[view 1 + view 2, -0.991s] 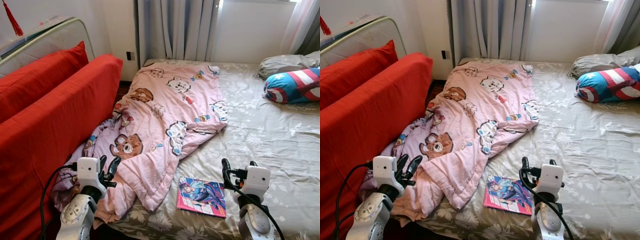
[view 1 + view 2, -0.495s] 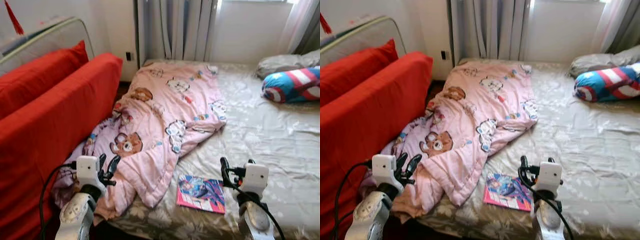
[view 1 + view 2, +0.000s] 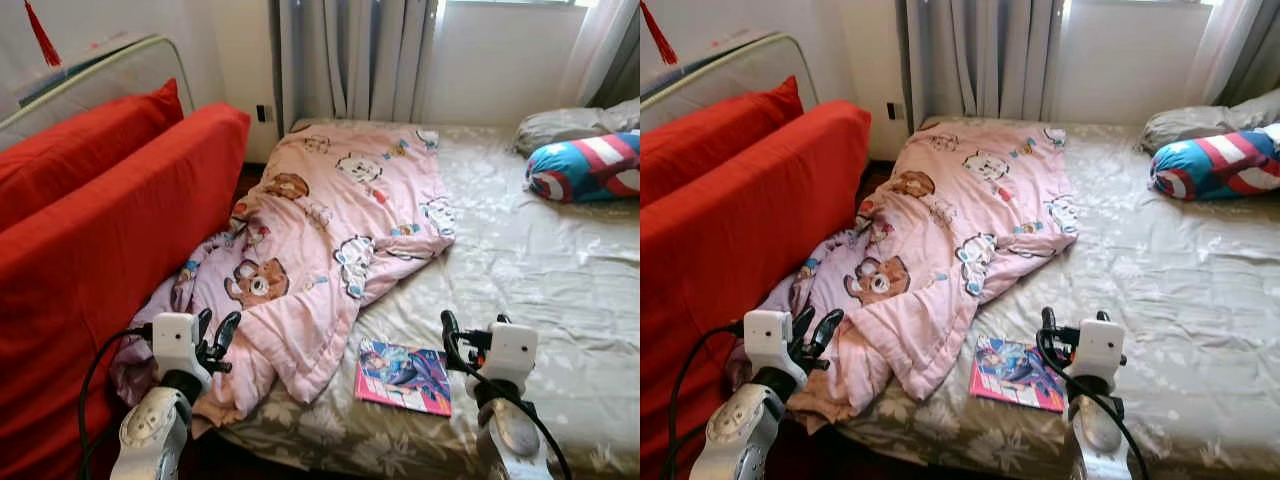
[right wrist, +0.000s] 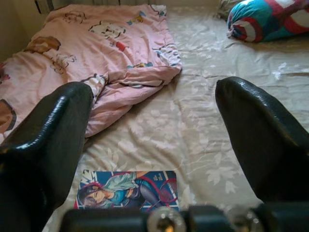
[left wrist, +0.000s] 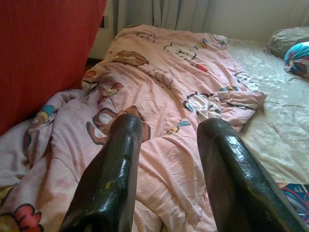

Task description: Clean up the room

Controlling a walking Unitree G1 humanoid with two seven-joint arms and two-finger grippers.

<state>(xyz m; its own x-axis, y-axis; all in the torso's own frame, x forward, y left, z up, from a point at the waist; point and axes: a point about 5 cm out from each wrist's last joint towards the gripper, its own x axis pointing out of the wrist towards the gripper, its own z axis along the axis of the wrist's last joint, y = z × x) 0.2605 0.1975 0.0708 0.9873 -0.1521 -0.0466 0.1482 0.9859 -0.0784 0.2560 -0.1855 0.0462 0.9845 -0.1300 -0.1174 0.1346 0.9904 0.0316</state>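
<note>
A pink cartoon-print quilt (image 3: 330,230) lies crumpled across the left side of the bed (image 3: 540,270), its lower corner hanging over the bed's near edge. A colourful book (image 3: 403,375) lies flat on the sheet near the front edge, just right of the quilt. My left gripper (image 3: 216,331) is open and held in the air by the quilt's hanging corner, touching nothing. My right gripper (image 3: 470,333) is open, just right of the book and above the sheet. The right wrist view has the book (image 4: 128,189) below the open fingers (image 4: 53,130).
A red sofa (image 3: 90,250) with a red cushion (image 3: 90,140) stands tight against the bed's left side. A blue, red and white shield-print pillow (image 3: 585,165) and a grey pillow (image 3: 565,125) lie at the far right. Grey curtains (image 3: 350,60) hang behind the bed.
The whole picture has shifted slightly, so the camera moved. Both grippers keep their places and stay open. The quilt and book have not moved.
</note>
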